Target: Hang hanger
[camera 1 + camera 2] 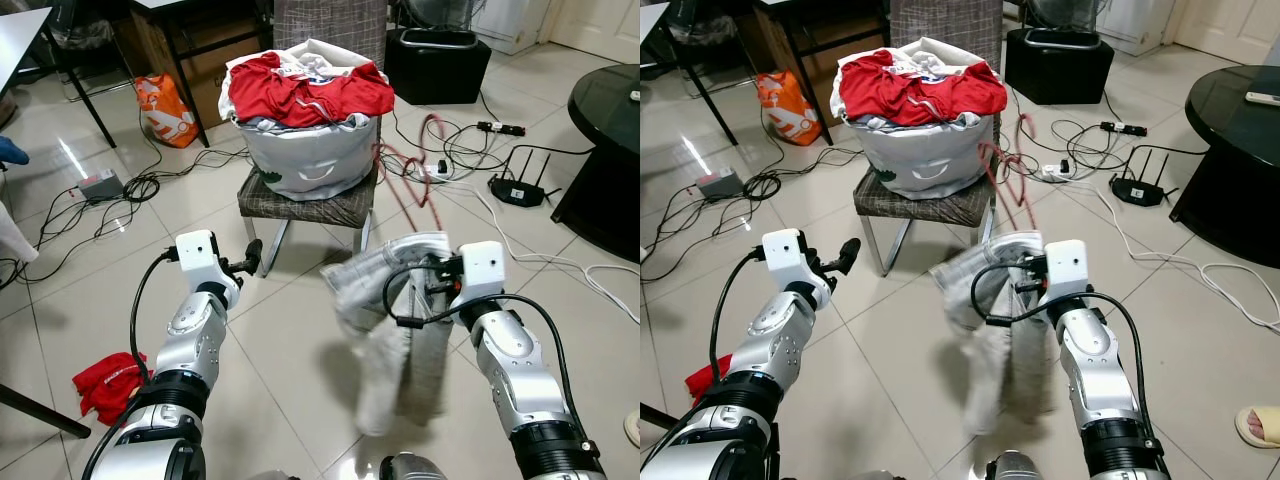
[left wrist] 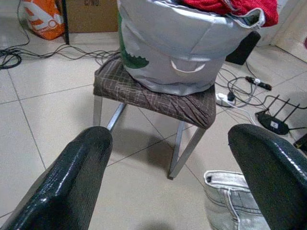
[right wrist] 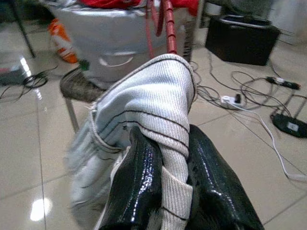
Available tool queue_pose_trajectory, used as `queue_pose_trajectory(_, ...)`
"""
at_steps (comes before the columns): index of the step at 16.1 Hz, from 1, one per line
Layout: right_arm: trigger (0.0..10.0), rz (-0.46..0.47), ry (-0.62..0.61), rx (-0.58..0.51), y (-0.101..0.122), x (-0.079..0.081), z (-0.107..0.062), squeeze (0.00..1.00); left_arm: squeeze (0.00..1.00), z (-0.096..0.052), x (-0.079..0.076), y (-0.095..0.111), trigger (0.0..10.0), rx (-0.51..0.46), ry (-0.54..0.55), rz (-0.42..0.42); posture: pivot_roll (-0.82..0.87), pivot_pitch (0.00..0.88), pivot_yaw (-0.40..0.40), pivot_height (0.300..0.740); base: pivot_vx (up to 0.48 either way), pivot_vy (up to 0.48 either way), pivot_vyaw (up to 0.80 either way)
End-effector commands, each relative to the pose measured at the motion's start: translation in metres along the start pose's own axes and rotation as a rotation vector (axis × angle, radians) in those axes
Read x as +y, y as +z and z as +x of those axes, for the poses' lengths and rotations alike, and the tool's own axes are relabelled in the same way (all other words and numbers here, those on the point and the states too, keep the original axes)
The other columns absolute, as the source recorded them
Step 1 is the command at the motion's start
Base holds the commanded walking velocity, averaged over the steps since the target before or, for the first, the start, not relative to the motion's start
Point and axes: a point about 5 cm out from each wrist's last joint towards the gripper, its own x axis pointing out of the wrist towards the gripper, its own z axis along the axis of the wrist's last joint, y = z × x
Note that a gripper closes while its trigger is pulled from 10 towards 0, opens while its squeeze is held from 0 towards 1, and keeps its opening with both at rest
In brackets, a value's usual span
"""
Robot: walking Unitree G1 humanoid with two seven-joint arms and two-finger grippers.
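The right gripper [image 3: 163, 177] pinches a fold of a pale grey ribbed garment [image 1: 385, 330], and the red hanger [image 1: 408, 180] rises out of that cloth, tilted toward the chair [image 1: 305, 205] ahead. The hold seems to be on fabric alone, not on the hanger itself, so the hanger could slide out of the garment or swing as the arm moves. The garment's long loose end hangs low toward the tiled floor [image 1: 280, 340] and could drag. The hanger's hook sits close to the laundry basket [image 1: 305, 160] of red clothes and may snag its rim. The left gripper [image 2: 168, 182] is spread wide and empty, just before the chair. Loose cables [image 1: 470, 150] on the floor could catch a foot.
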Motion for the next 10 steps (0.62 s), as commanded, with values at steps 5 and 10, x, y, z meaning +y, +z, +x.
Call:
queue_pose_trajectory(5,10.0,-0.249,0.384,-0.011,0.036,-0.015,-0.003,0.0,0.0,0.002,0.007,0.009,10.0,-0.005,-0.025,0.072,-0.19,0.0,0.114,0.74,0.0,0.0,0.0)
queue_pose_trajectory(10,10.0,-0.368,0.656,0.112,0.046,-0.031,-0.026,0.0,0.0,0.006,0.019,0.028,10.0,-0.05,-0.026,0.177,-0.2,0.0,0.12,0.74,0.0,0.0,0.0)
